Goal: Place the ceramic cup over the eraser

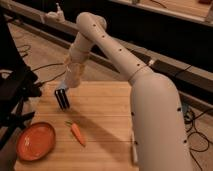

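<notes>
The black striped eraser point(61, 98) stands near the far left edge of the wooden table point(105, 115), with its blue-grey part at the top. My gripper point(71, 82) is at the end of the white arm, just above and to the right of the eraser. It is shut on the off-white ceramic cup point(75, 71), which hangs in the air with its lower end close to the eraser's top right. The cup and the eraser look slightly apart.
An orange carrot point(77, 133) lies on the table in front of the eraser. An orange plate point(36, 141) sits at the front left corner. My arm's large white body point(155, 120) covers the right side of the table. Dark furniture point(12, 90) stands left of the table.
</notes>
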Available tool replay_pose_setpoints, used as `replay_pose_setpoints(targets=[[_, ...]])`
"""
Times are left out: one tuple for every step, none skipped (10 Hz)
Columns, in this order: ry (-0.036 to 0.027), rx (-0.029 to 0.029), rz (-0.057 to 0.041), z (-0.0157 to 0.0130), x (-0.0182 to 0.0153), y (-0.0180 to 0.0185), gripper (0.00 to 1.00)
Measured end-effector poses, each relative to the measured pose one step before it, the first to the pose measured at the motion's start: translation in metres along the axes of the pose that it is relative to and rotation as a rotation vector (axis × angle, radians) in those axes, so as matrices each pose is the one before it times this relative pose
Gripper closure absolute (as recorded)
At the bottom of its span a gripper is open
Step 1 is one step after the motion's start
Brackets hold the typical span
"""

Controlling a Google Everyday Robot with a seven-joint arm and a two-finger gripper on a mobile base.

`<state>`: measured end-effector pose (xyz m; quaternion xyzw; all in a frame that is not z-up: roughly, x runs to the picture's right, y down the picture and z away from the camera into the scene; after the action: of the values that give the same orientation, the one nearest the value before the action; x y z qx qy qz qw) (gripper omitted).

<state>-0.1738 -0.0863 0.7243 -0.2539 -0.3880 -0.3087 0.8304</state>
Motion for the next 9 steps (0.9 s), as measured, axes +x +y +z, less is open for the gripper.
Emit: replay_pose_setpoints(targets=[[-0.02606, -0.01936, -0.02496, 0.00669, -0.00884, -0.00519, 0.91], [-0.01927, -0.0129, -0.01728, 0.00502, -0.00556, -0.00422, 0.91], [-0.02417, -0.01481, -0.01773, 0.00639, -0.00596, -0.00493, 0.91], [-0.02625, -0.01645, -0.01625, 0.00719, -0.00512, -0.00461, 0.91], [-0.01746, -0.01062, -0.01009, 0.00594, -0.00256, -0.00384, 0.91], [-0.01194, -0.00714, -0.00789, 0.00501, -0.00085, -0.00354, 0.91], [-0.00462, -0.00183, -0.00332, 0.00287, 0.00002, -0.00299, 0.91], [0.00487, 0.00452, -0.00281, -0.00056, 0.00205, -0.001, 0.91], [0.01223, 0.00726, -0.00126, 0.00136, 0.00569, -0.00166, 0.91]])
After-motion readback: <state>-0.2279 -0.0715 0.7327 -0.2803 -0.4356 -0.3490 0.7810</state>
